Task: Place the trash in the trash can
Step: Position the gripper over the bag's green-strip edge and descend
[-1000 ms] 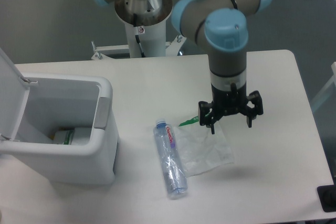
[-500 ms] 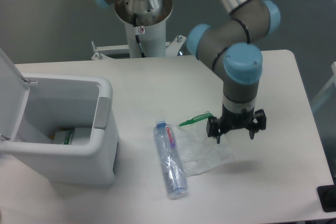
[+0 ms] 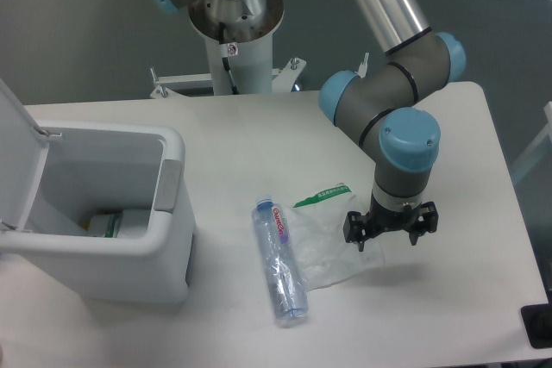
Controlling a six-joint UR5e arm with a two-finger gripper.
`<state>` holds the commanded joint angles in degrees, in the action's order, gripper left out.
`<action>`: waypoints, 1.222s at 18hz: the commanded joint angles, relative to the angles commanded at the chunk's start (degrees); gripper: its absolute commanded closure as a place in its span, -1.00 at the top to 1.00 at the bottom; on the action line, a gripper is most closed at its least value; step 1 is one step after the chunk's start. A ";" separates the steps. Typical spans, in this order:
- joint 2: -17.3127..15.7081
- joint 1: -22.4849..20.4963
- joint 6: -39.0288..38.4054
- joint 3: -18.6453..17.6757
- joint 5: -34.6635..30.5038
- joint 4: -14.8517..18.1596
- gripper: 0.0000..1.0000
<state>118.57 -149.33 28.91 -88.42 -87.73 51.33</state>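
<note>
Change: the gripper (image 3: 390,230) had dropped lower and shifted toward the desk's front edge, onto the bag's right side.
Progress: nothing binned yet; both pieces lay mid-desk, toward the front edge.
Pincer: fingers spread, gripping nothing.
Bag (image 3: 336,243): clear, crumpled, green strip.
Bottle (image 3: 279,261): lying flat, beside the bag.
Trash can (image 3: 169,213): left edge, lid raised.
</note>
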 joint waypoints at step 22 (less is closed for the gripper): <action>5.44 -8.17 8.35 -3.25 18.47 0.00 1.00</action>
<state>124.02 -157.50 37.27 -91.67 -69.26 51.33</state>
